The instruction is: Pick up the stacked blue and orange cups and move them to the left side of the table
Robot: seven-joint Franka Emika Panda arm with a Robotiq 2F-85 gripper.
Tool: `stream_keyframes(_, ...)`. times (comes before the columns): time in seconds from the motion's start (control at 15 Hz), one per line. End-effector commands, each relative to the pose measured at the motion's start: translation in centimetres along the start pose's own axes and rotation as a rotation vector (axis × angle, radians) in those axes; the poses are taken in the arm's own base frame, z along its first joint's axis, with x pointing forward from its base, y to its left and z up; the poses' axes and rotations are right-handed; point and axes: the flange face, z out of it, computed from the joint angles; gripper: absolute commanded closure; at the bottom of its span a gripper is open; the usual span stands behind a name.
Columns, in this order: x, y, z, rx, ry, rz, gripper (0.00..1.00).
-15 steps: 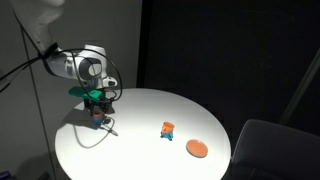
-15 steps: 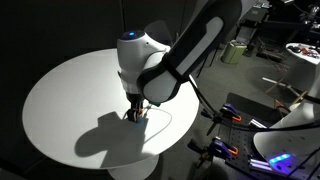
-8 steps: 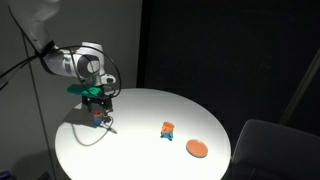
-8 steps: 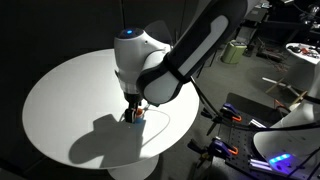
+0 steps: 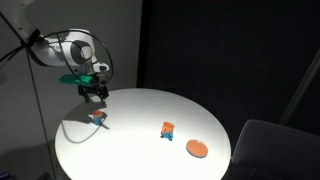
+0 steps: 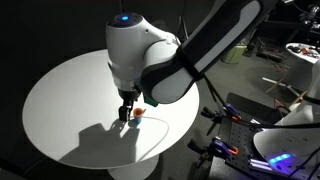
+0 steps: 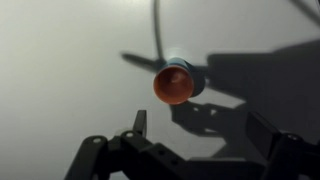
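The stacked blue and orange cups [image 5: 98, 116] stand on the white table [image 5: 140, 155] near its left edge, also visible in an exterior view [image 6: 135, 114]. In the wrist view the cups [image 7: 173, 83] show an orange mouth with a blue body behind it. My gripper [image 5: 95, 93] hangs above the cups, open and empty, clear of them. Its fingertips [image 6: 125, 112] are beside the cups in an exterior view. In the wrist view the two dark fingers [image 7: 205, 130] are spread wide below the cups.
A chunkier orange-blue stack [image 5: 168, 129] stands near the table's middle. A flat orange disc [image 5: 197, 148] lies towards the right edge. A grey chair [image 5: 270, 150] stands at the right. The table's rim [image 6: 60, 150] lies close to the cups.
The gripper was low over the cups and has let go of them. It has risen and drawn back, and the cups stay standing on the table.
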Motion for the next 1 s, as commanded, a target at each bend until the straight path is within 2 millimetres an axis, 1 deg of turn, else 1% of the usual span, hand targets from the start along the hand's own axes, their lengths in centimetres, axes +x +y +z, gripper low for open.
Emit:
stream_keyframes(0.0,-1.8,0.5,-3.3,-0.062,0.004,0.079,0.0)
stream_keyframes(0.4,-5.0,2.7,-6.4,-0.1,-0.067,0.197,0.0)
stream_keyframes(0.67,-7.6,4.6,-8.0,-0.072,-0.117,0.223,0.0)
stream_keyframes(0.93,-10.0,6.4,-9.3,0.005,-0.138,0.229,0.0)
